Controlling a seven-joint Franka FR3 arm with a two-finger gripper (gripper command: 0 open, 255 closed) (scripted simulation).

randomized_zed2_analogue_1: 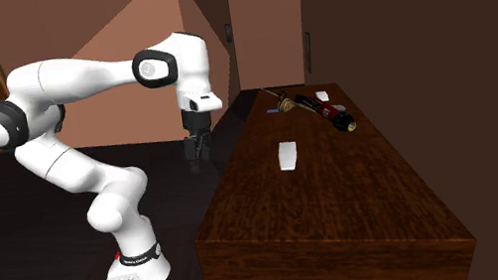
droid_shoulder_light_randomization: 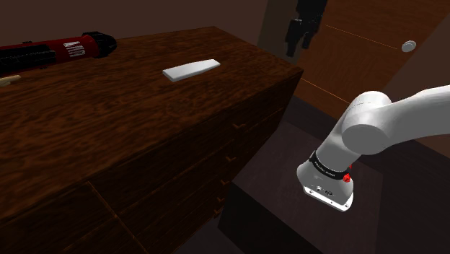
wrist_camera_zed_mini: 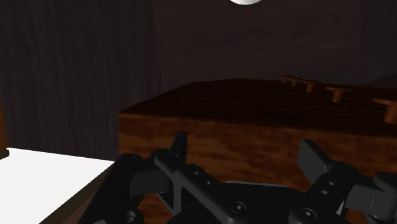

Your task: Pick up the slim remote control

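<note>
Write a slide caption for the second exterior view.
White arm's open fingers hang beside the wooden dresser, short of the white remote lying on its top.

Edges are clipping things here.
The hand [droid_shoulder_light_randomization: 300,42] runs off the shoulder view's top edge. The red-and-black cylinder [droid_shoulder_light_randomization: 50,52] on the table [droid_shoulder_light_randomization: 108,123] is sliced by its left edge. In the second exterior view, a white bit [randomized_zed2_analogue_1: 323,95] is too small to name.
</note>
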